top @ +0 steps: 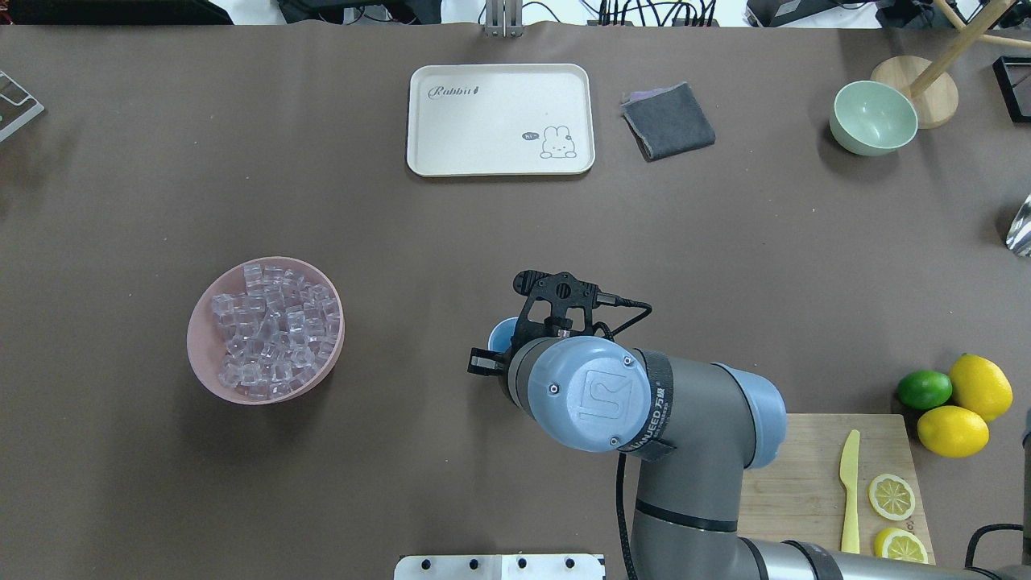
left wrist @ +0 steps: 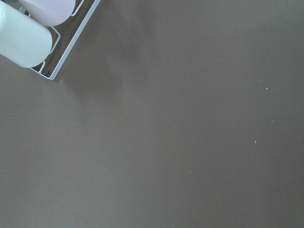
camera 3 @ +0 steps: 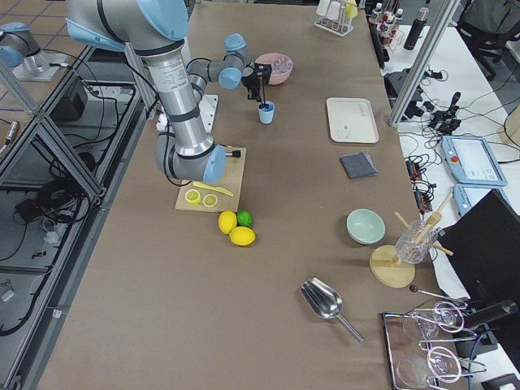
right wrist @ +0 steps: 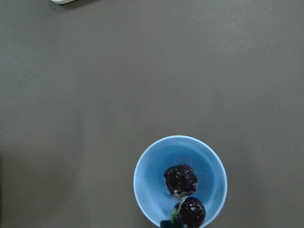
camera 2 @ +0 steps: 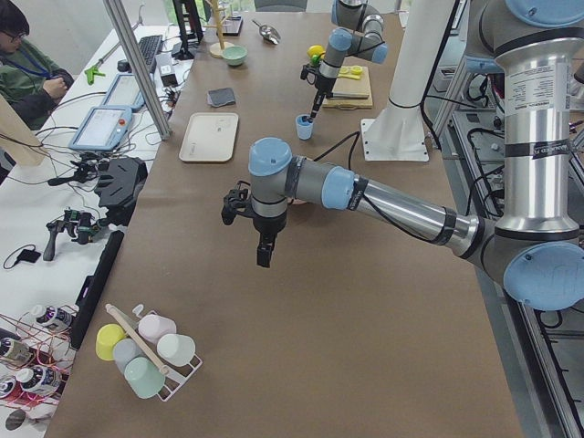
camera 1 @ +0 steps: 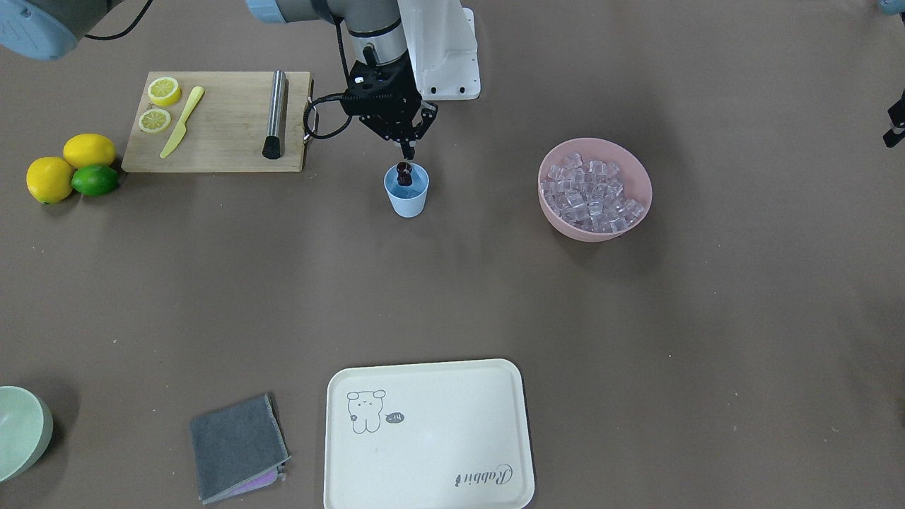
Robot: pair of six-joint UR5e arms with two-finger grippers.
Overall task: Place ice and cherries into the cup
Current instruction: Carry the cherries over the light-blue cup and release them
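The light blue cup (camera 1: 406, 199) stands near the middle of the table. My right gripper (camera 1: 408, 150) hangs straight above it, shut on the stems of the dark cherries (camera 1: 404, 170), which dangle at the cup's mouth. In the right wrist view, two cherries (right wrist: 180, 178) hang inside the cup's rim (right wrist: 151, 185). The ice (camera 1: 592, 192) fills a pink bowl (camera 1: 622, 157) to the cup's side, untouched. My left gripper (camera 2: 265, 254) hovers over bare table far from the cup; it is open.
A cutting board (camera 1: 226, 134) holds lemon slices, a yellow knife and a metal muddler, with lemons and a lime (camera 1: 95, 180) beside it. A cream tray (camera 1: 428, 438), a grey cloth (camera 1: 237, 447) and a green bowl (camera 1: 21, 428) lie along the far side. A rack of cups (left wrist: 28, 33) lies off to the side of the left wrist.
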